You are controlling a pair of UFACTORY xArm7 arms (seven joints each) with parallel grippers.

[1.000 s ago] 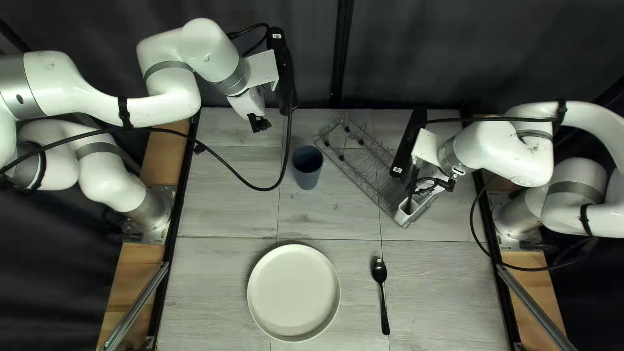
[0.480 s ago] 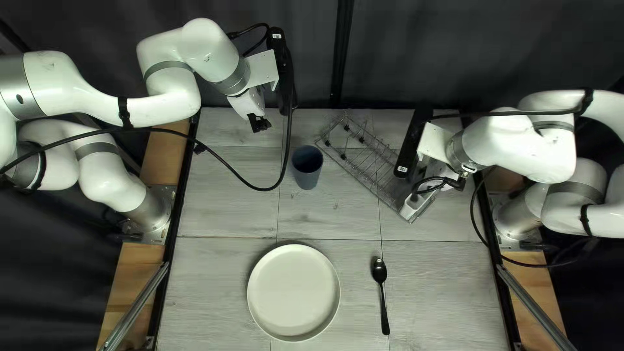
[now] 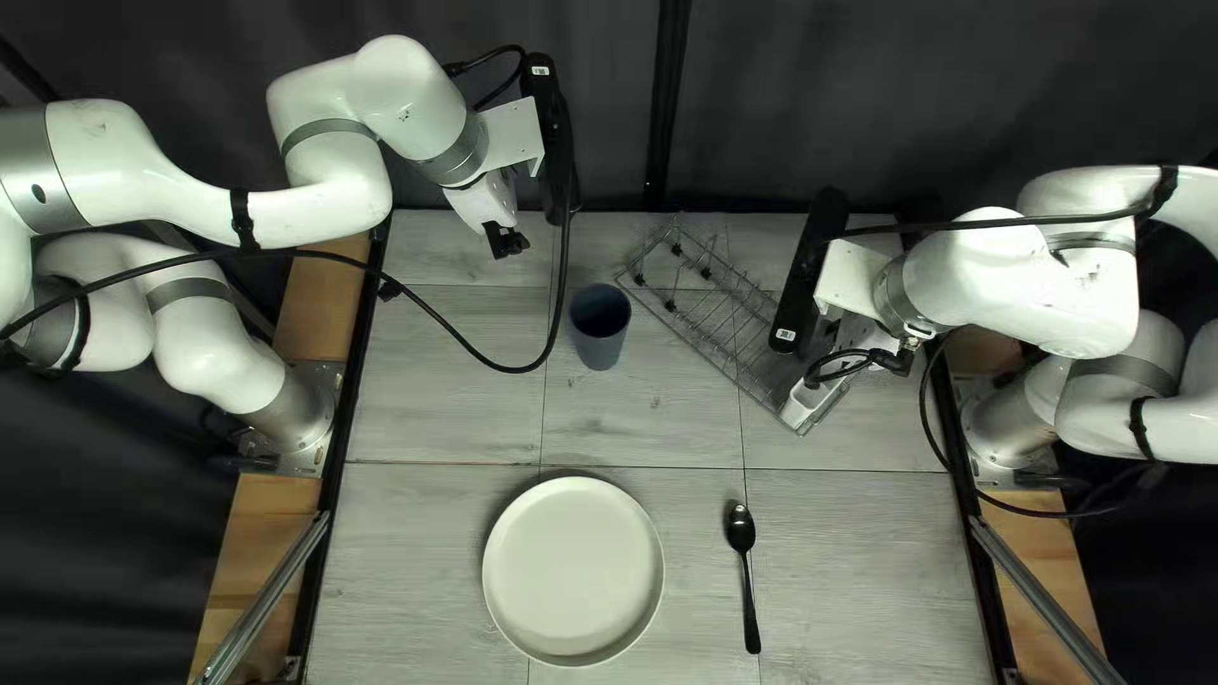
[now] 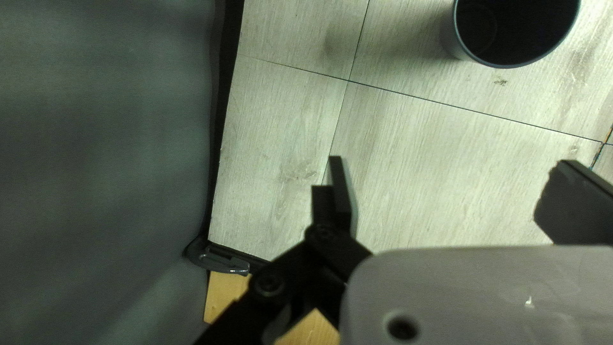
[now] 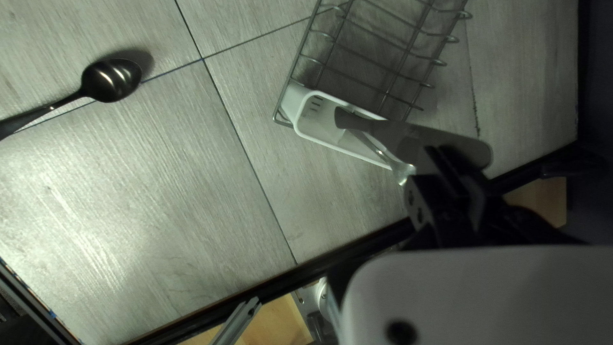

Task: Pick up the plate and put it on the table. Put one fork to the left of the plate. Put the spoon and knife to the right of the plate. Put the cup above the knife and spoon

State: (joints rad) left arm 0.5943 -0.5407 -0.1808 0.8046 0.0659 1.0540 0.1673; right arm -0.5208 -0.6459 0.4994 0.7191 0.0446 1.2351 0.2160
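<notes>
On the left, one white arm (image 3: pixel 343 178) reaches over the table (image 3: pixel 438 406), and its one left gripper (image 3: pixel 506 241) hangs high near the far edge. Its two fingers stand wide apart with nothing between them, and the cup's mouth is out ahead of them. One round, pale plate (image 3: pixel 574 571) sits flat near the middle, at the bottom of the top left view. A wide strip of table lies between it and the left edge. One blue-gray cup (image 3: pixel 599 343) stands up above the plate, with a good gap between. One black spoon (image 3: pixel 746 571) lies right of the plate, bowl up toward the far side, not touching it, and there is lots of room from it to the right edge. One wire rack (image 3: pixel 711 358) sits slanted past the cup, with one white holder (image 3: pixel 793 407) at its near end. Two pieces of cutlery (image 5: pixel 370 142), one dark and one shiny, stick out of the holder; I can't tell which is which. The one right gripper (image 3: pixel 843 329) is right by them, but I can't tell if it is shut on nothing or holding one. The table is gray, in big squares, with yellow wood (image 3: pixel 1034 533) at both sides and a dark curtain (image 3: pixel 812 89) behind.
</notes>
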